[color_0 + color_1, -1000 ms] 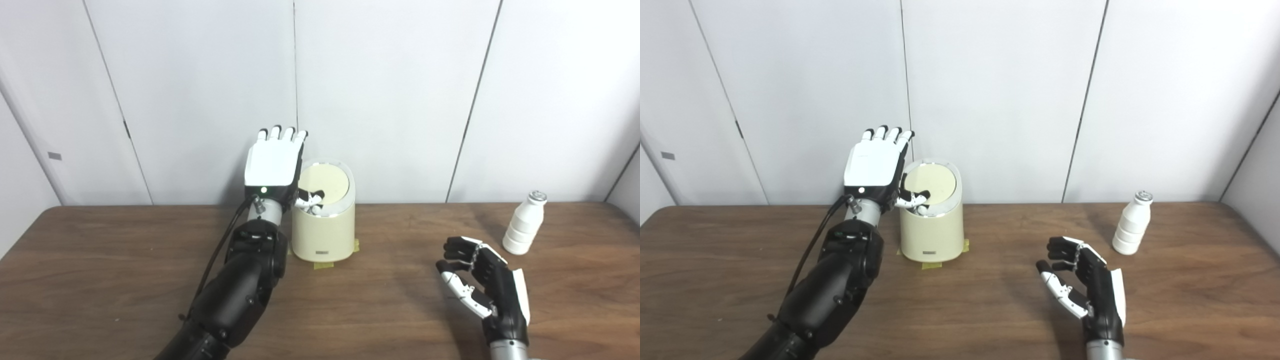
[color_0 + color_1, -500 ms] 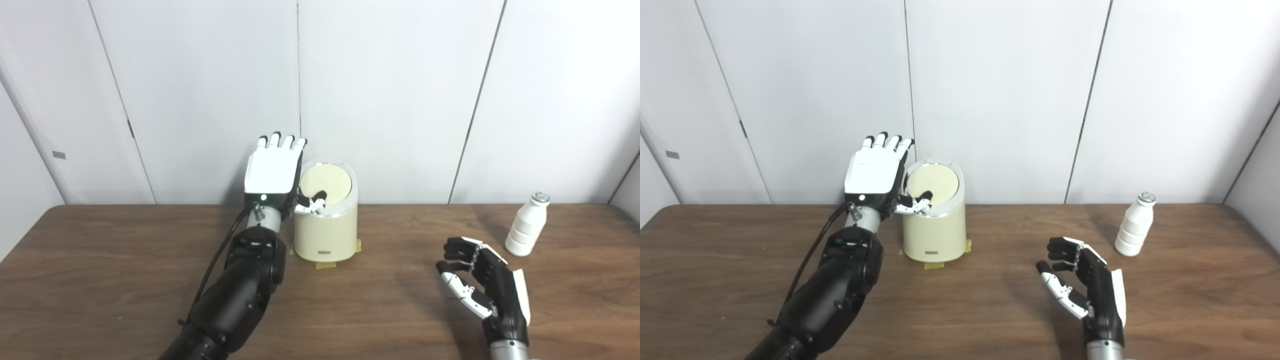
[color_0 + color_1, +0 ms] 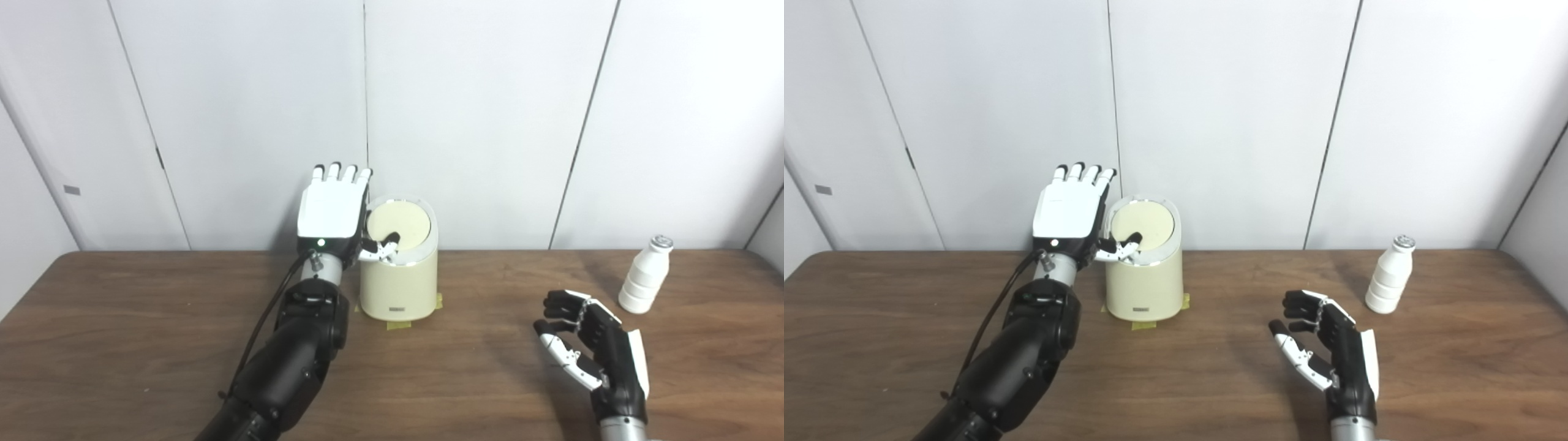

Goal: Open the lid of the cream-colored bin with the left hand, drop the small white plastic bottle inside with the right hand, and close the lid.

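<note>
The cream-colored bin (image 3: 399,285) stands at the back of the wooden table (image 3: 122,331) near the wall, its round lid (image 3: 401,223) lying flat and shut. My left hand (image 3: 331,208) is raised at the bin's left side, fingers straight up and apart, with its thumb resting on the lid's front edge. The small white plastic bottle (image 3: 644,275) stands upright at the far right. My right hand (image 3: 591,351) hovers over the table left of and nearer than the bottle, fingers curled but apart, holding nothing.
Yellow tape tabs (image 3: 398,325) mark the bin's foot. White wall panels (image 3: 478,110) rise right behind the bin and bottle. Bare tabletop lies between the bin and my right hand.
The camera shifted slightly early on. My left hand has edged a little left and its thumb sits nearer the lid's front rim. Right hand and bottle are unmoved.
</note>
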Robot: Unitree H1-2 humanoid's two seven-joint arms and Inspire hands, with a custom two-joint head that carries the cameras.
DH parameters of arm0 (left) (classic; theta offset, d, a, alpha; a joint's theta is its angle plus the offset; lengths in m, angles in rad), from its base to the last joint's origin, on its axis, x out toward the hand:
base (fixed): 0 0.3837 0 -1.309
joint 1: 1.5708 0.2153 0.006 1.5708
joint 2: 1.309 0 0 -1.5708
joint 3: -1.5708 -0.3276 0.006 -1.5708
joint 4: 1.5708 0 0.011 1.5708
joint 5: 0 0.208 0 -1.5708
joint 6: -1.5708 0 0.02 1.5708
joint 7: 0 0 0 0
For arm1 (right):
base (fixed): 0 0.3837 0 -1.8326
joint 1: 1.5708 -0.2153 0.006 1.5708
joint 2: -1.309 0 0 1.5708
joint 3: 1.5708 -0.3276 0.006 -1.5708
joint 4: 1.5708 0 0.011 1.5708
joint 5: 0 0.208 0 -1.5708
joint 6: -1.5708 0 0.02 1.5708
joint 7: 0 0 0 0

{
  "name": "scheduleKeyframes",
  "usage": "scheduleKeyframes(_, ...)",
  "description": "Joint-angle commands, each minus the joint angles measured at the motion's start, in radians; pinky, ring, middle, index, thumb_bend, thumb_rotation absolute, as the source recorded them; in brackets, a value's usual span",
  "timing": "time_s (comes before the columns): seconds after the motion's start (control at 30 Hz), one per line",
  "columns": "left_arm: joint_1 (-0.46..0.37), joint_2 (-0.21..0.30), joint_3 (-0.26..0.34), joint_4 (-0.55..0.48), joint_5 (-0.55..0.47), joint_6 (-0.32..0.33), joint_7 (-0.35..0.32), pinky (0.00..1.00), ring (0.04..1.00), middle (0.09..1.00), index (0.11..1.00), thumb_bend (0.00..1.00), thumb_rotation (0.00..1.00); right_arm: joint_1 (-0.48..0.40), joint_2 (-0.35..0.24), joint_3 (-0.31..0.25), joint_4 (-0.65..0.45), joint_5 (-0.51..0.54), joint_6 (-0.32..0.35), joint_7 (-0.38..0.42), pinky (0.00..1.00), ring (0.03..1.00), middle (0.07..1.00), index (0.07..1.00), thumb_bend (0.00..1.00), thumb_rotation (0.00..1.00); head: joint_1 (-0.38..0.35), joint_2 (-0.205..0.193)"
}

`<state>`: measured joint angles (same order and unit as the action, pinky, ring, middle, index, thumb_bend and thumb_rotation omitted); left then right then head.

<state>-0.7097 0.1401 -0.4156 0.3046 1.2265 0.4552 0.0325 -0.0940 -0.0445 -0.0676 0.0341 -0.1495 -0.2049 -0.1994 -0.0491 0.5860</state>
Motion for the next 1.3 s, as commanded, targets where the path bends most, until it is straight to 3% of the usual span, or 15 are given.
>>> scheduleKeyframes(0.0, -0.028, -0.011, 0.034, -0.028, 0.029, 0.014, -0.02, 1.0, 0.998, 0.966, 0.97, 0.61, 0.9, -0.019, 0.011, 0.005, -0.005, -0.014, -0.022, -0.005, 0.55, 0.632, 0.64, 0.619, 0.28, 0.2, 0.0, 0.001)
scheduleKeyframes(0.13, -0.023, -0.021, 0.076, -0.071, 0.03, 0.014, -0.06, 1.0, 1.0, 0.98, 0.97, 0.59, 0.99, -0.018, 0.011, 0.006, -0.006, -0.018, -0.024, -0.006, 0.55, 0.627, 0.635, 0.615, 0.27, 0.2, 0.0, 0.001)
scheduleKeyframes(0.67, -0.016, -0.005, 0.125, -0.119, 0.007, 0.013, -0.08, 1.0, 1.0, 0.991, 0.968, 0.59, 1.0, -0.022, 0.009, 0.011, 0.012, -0.018, -0.043, -0.006, 0.55, 0.627, 0.636, 0.619, 0.27, 0.19, 0.0, -0.006)
scheduleKeyframes(0.8, 0.001, -0.001, 0.168, -0.181, -0.073, 0.004, -0.046, 1.0, 0.987, 0.967, 0.952, 0.64, 1.0, -0.022, 0.01, 0.013, 0.007, -0.02, -0.037, -0.007, 0.55, 0.628, 0.637, 0.618, 0.27, 0.2, -0.001, -0.006)
scheduleKeyframes(0.87, 0.026, -0.007, 0.214, -0.237, -0.162, -0.031, -0.014, 1.0, 0.964, 0.943, 0.927, 0.65, 1.0, -0.022, 0.011, 0.013, 0.006, -0.02, -0.035, -0.008, 0.55, 0.628, 0.636, 0.618, 0.26, 0.18, -0.001, -0.007)
scheduleKeyframes(0.9, 0.041, -0.011, 0.24, -0.262, -0.218, -0.063, 0.009, 0.99, 0.952, 0.927, 0.904, 0.61, 1.0, -0.023, 0.01, 0.014, 0.008, -0.023, -0.037, -0.01, 0.55, 0.628, 0.637, 0.619, 0.26, 0.17, -0.001, -0.007)
scheduleKeyframes(0.97, 0.079, -0.013, 0.286, -0.31, -0.333, -0.137, 0.044, 0.91, 0.917, 0.885, 0.852, 0.4, 1.0, -0.024, 0.01, 0.013, 0.009, -0.023, -0.037, -0.012, 0.55, 0.626, 0.636, 0.619, 0.26, 0.19, 0.0, -0.007)
scheduleKeyframes(1.03, 0.121, -0.011, 0.321, -0.354, -0.429, -0.201, 0.064, 0.76, 0.82, 0.803, 0.782, 0.26, 0.94, -0.025, 0.013, 0.01, 0.011, -0.015, -0.037, -0.014, 0.55, 0.628, 0.637, 0.618, 0.27, 0.21, -0.001, -0.008)
scheduleKeyframes(1.07, 0.152, -0.014, 0.348, -0.375, -0.501, -0.251, 0.075, 0.73, 0.803, 0.787, 0.77, 0.24, 0.93, -0.025, 0.013, 0.009, 0.009, -0.015, -0.036, -0.015, 0.55, 0.629, 0.637, 0.618, 0.27, 0.21, -0.003, -0.007)
scheduleKeyframes(1.13, 0.202, -0.013, 0.382, -0.4, -0.602, -0.325, 0.089, 0.64, 0.729, 0.738, 0.728, 0.19, 0.73, -0.025, 0.014, 0.008, 0.007, -0.014, -0.037, -0.017, 0.55, 0.628, 0.637, 0.617, 0.27, 0.2, -0.004, -0.008)
scheduleKeyframes(1.27, 0.32, 0.006, 0.412, -0.472, -0.707, -0.401, 0.079, 0.61, 0.699, 0.715, 0.712, 0.19, 0.7, -0.024, 0.017, 0.001, 0.003, -0.028, -0.043, -0.036, 0.54, 0.618, 0.627, 0.61, 0.27, 0.18, -0.005, -0.009)
